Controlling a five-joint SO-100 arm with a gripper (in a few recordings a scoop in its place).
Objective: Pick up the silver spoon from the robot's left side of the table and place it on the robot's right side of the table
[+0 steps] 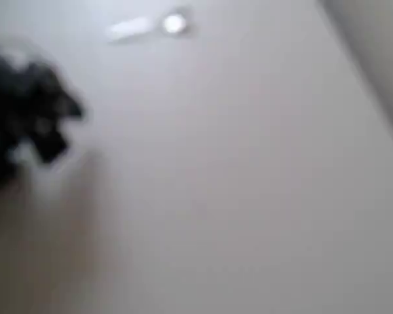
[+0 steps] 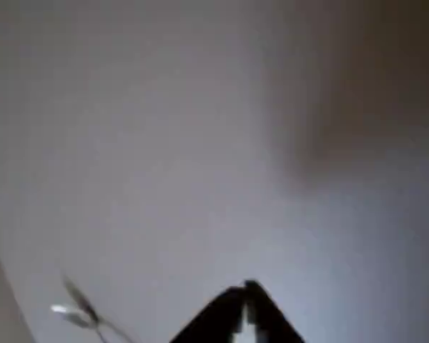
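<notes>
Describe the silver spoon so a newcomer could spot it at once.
In the overhead view, start from the pale table and look to its top edge, far from the dark arm at the left. There lies the silver spoon, flat and alone: a bright round bowl on a thin pale handle, the one shiny thing on the plain surface.

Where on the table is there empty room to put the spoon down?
Nearly all of the table is bare: the whole middle and lower right in the overhead view. Occupied spots are the top edge, where the silver spoon lies, and the left edge, where the gripper sits.
</notes>
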